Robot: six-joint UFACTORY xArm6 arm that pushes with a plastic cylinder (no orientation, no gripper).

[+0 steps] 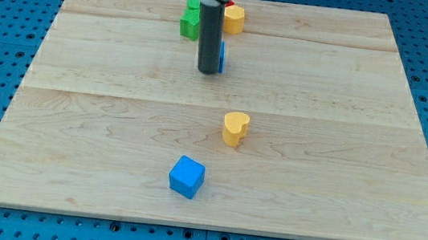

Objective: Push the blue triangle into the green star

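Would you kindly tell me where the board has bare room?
Free: the view's left and right sides, and between my tip and the yellow heart. Crowded: top centre, around the green star and blue triangle.

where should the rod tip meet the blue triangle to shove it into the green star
No grip here, only a push. The blue triangle is mostly hidden behind the rod, a sliver showing at its right. My tip sits at its lower left. Probably press its lower-right side, since the green star lies up-left.
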